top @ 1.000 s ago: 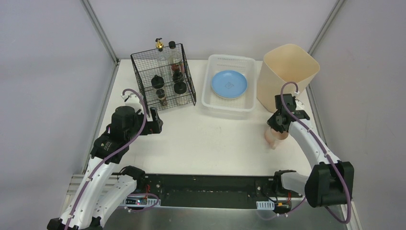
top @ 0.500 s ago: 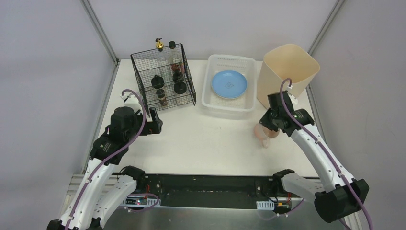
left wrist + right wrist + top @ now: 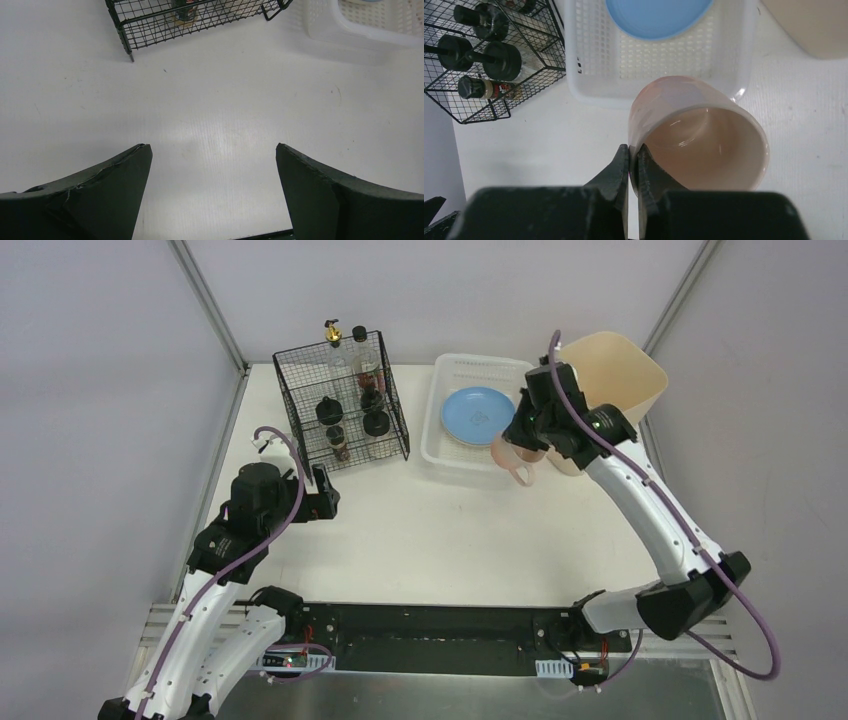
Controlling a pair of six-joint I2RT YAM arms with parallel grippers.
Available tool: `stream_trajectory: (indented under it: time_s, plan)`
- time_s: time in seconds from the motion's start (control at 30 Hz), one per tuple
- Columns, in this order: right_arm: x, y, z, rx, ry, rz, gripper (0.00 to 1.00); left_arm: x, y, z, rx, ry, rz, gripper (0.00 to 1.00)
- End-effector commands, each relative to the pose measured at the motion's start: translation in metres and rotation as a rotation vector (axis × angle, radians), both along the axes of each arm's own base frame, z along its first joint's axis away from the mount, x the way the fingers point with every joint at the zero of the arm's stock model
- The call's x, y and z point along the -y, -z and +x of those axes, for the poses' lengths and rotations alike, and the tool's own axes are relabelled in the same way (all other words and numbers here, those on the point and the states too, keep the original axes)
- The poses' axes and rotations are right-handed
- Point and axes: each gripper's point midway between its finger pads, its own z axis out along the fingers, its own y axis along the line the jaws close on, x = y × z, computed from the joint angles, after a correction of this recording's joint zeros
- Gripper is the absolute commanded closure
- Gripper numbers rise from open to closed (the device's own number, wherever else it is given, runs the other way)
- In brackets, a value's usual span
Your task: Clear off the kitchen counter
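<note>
A pale pink mug (image 3: 696,132) hangs in the air, pinched by its rim in my right gripper (image 3: 633,150), one finger inside and one outside. From above, the mug (image 3: 512,457) is over the front right edge of the white slotted basket (image 3: 440,452), which holds a blue plate (image 3: 479,415). My left gripper (image 3: 212,150) stands open and empty, well above the white kitchen counter (image 3: 440,530), just in front of the black wire rack (image 3: 345,400).
The wire rack (image 3: 150,20) holds several dark-capped bottles and jars. A tall beige bin (image 3: 610,370) stands at the back right, behind my right arm. The basket's near wall (image 3: 599,97) lies just beyond the mug.
My right arm has lifted the mug off the counter's right side and carried it back and left to the basket's front right edge. The left arm has not moved.
</note>
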Motion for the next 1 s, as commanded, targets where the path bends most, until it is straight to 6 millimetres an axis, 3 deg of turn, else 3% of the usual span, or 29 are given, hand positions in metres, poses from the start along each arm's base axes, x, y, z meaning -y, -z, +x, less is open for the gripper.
stream_trajectory:
  time_s: [0.0, 0.2, 0.4, 0.7, 0.97]
  plan:
    - [-0.024, -0.039, 0.035, 0.160, -0.154, -0.035, 1.00, 0.002, -0.003, 0.000, 0.001, 0.004, -0.012, 0.00]
    - [-0.049, -0.045, 0.082, 0.311, -0.315, -0.142, 1.00, 0.001, -0.001, 0.001, -0.006, 0.004, -0.006, 0.00]
    - [-0.079, -0.027, 0.113, 0.364, -0.569, -0.239, 1.00, 0.000, 0.000, 0.001, -0.007, -0.001, -0.002, 0.00]
    - [-0.102, 0.002, 0.124, 0.390, -0.839, -0.270, 1.00, 0.000, -0.001, 0.001, -0.003, -0.001, -0.001, 0.00]
    - [-0.114, 0.033, 0.107, 0.287, -1.009, -0.187, 1.00, 0.000, -0.001, 0.001, -0.002, 0.001, -0.002, 0.00]
